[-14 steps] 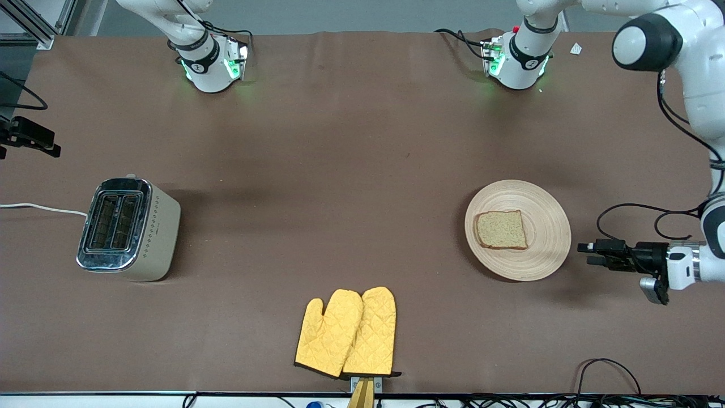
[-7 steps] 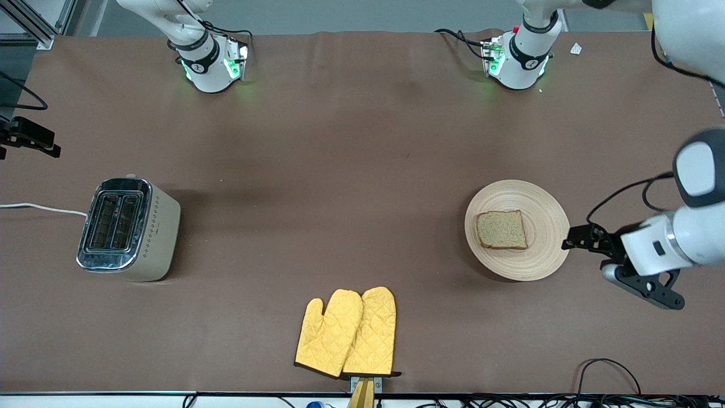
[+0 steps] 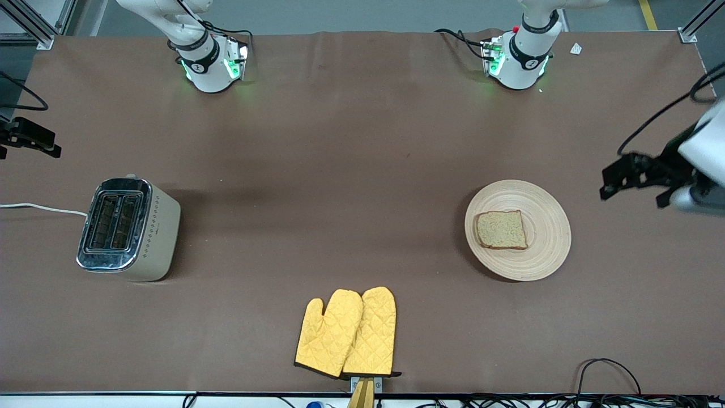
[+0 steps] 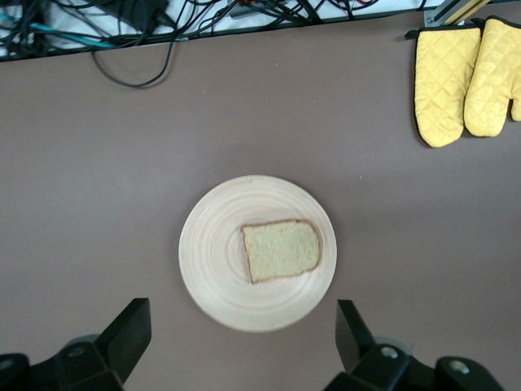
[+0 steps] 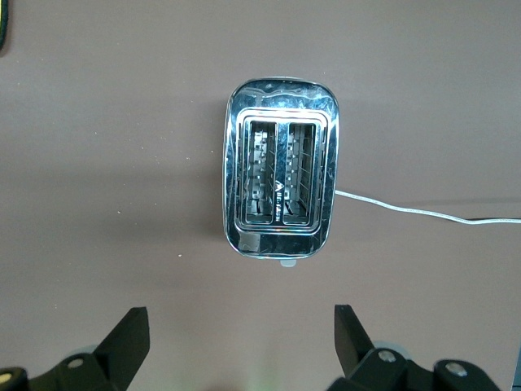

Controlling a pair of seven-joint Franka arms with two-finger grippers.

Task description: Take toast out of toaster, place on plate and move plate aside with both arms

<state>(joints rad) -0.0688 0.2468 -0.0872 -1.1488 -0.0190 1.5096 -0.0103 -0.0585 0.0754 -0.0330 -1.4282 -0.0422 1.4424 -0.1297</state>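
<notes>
My left gripper (image 4: 236, 346) hangs wide open over the table beside the plate (image 3: 544, 258), toast (image 3: 502, 229) on it; my right gripper (image 5: 236, 346), wide too, hangs above the toaster (image 5: 279, 189), empty-slotted

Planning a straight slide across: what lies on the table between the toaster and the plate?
Nothing: between toaster and plate the front view shows only bare brown cloth. The oven mitts lie nearer the camera.

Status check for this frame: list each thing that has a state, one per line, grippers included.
toaster: upright, both slots empty.
toast: lying flat on the plate.
plate: on the table, nothing gripping it.
oven mitts: lying flat side by side, nearest the front camera.
left gripper: open, empty, above the plate.
right gripper: open, empty, above the toaster.
</notes>
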